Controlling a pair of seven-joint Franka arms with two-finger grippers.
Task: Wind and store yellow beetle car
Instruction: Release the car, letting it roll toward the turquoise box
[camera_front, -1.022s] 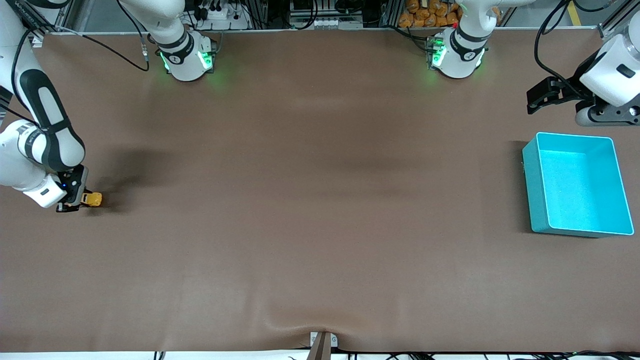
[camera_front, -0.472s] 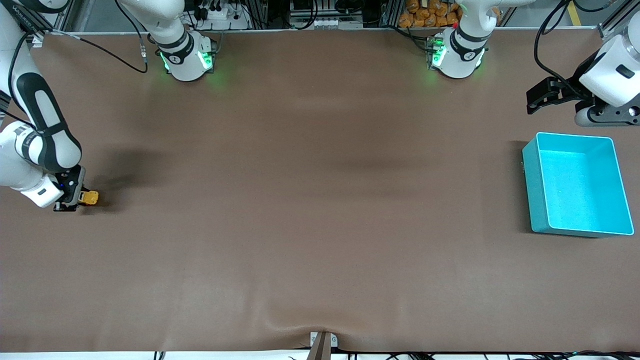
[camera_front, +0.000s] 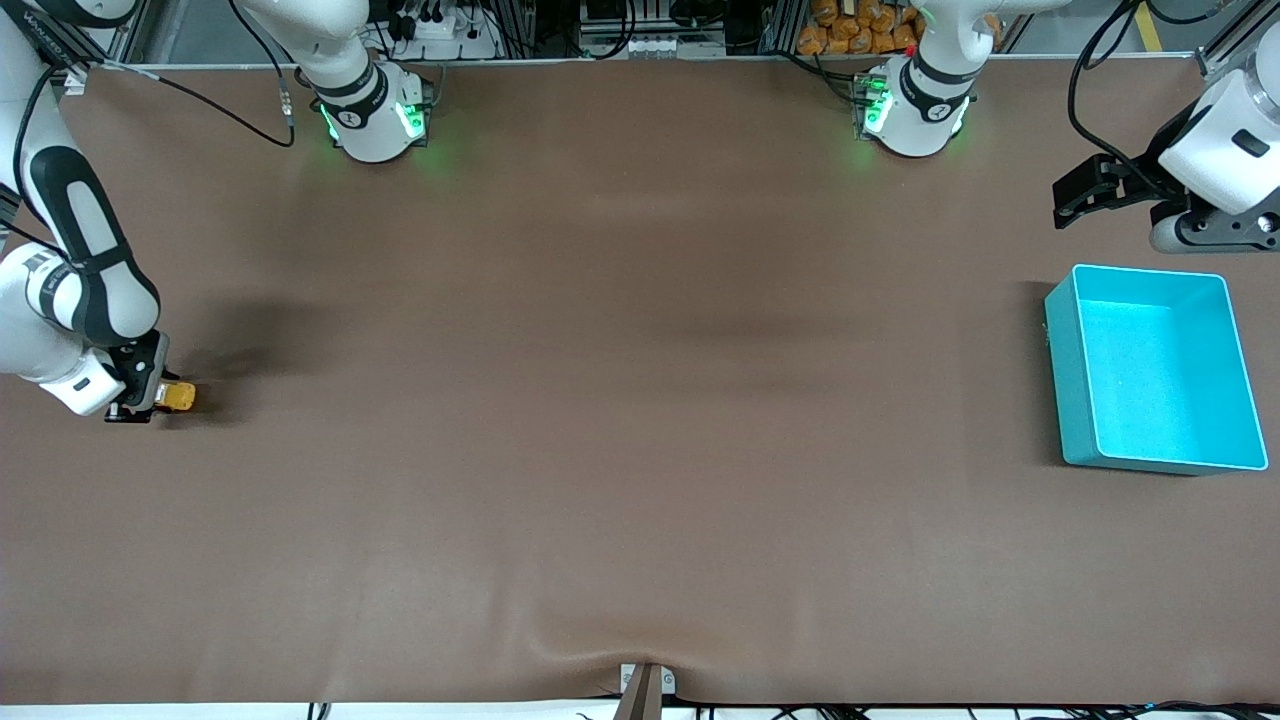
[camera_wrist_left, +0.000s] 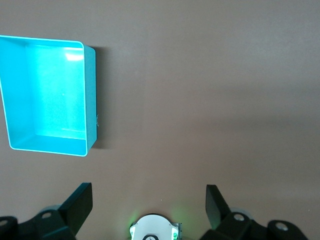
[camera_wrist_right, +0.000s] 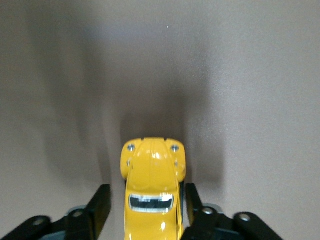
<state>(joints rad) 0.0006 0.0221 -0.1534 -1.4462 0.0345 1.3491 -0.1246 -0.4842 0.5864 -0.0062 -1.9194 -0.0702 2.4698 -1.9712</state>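
The yellow beetle car (camera_front: 182, 397) sits on the brown table at the right arm's end. In the right wrist view the car (camera_wrist_right: 152, 170) lies between the two black fingers, nose pointing away from the wrist. My right gripper (camera_front: 160, 397) is low at the table, opening around the car's sides (camera_wrist_right: 145, 195). My left gripper (camera_front: 1078, 193) hangs open and empty in the air at the left arm's end, beside the teal bin (camera_front: 1150, 272). Its fingers (camera_wrist_left: 80, 200) are spread wide.
The teal bin is empty and stands near the table's edge at the left arm's end; it also shows in the left wrist view (camera_wrist_left: 90, 100). The two arm bases (camera_front: 375, 115) stand along the table edge farthest from the front camera.
My right gripper has drawn the car a short way toward the right arm's end of the table. The left arm has not moved.
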